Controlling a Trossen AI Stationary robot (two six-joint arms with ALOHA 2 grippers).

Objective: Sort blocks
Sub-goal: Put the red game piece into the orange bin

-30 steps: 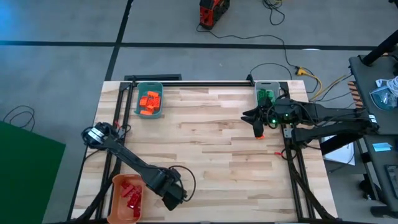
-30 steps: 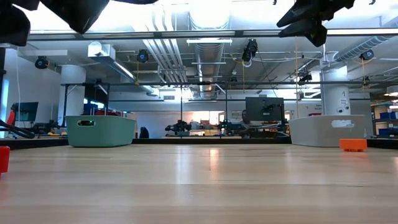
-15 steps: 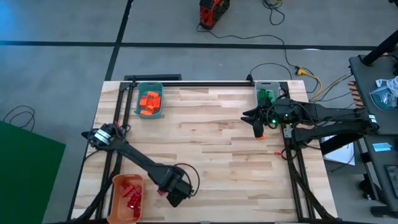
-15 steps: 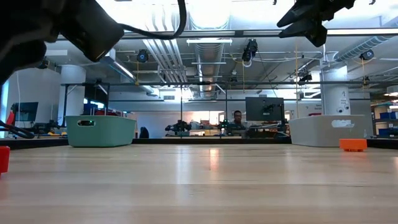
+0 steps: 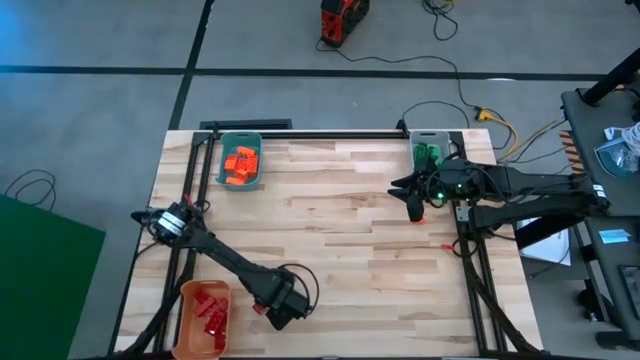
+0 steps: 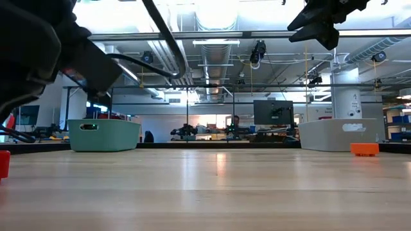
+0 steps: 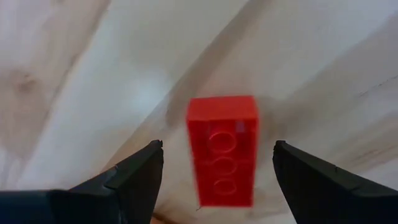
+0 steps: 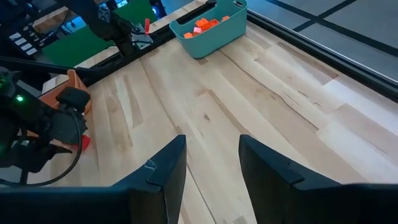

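A red block [image 7: 222, 149] stands on end on the table, studs to the side, near the front edge and right of the orange bin [image 5: 188, 322]. My left gripper [image 7: 217, 171] stands open over it, one finger on either side, touching nothing. The same block shows as a red speck [image 5: 258, 309] in the high view. An orange block [image 5: 437, 204] lies on the table by the right edge. My right gripper [image 5: 415, 207] hangs open above the table just left of that block, with nothing between its fingers [image 8: 163, 168].
A teal bin [image 5: 240, 160] with orange blocks stands at the far left. A grey bin [image 5: 428, 150] with green blocks stands at the far right. The orange bin at the near left holds red blocks. Bare wood lies across the table's middle [image 5: 330, 230].
My left gripper has gone a little toward the table's right edge, away from the orange bin, and down toward the red block. My right gripper has kept still.
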